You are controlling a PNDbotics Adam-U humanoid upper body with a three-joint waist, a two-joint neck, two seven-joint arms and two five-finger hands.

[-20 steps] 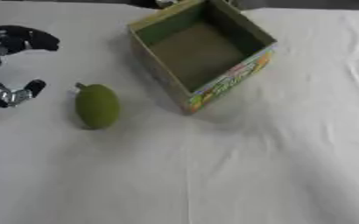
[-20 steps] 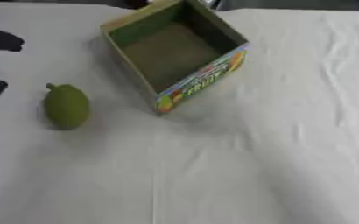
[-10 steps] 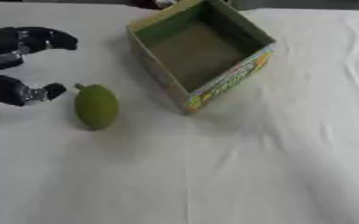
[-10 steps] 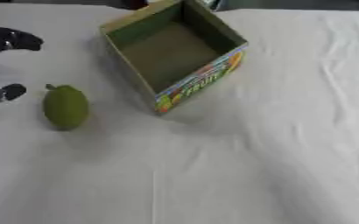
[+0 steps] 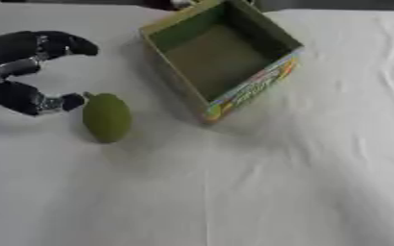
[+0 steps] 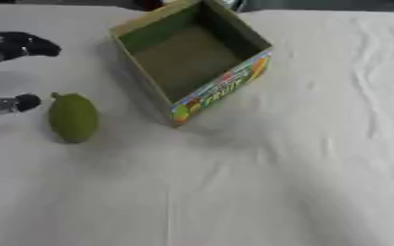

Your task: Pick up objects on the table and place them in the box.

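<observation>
The black left hand (image 5: 24, 72), fingers spread apart, sits just beside the green oval fruit (image 5: 106, 117); the open green cardboard box (image 5: 220, 57) stands nearby on the white tablecloth (image 5: 301, 182)

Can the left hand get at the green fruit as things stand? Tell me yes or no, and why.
Probably yes. The left hand is open just left of the green fruit, thumb tip near its stem end, with nothing between them. The box stands clear on the fruit's far side.
</observation>
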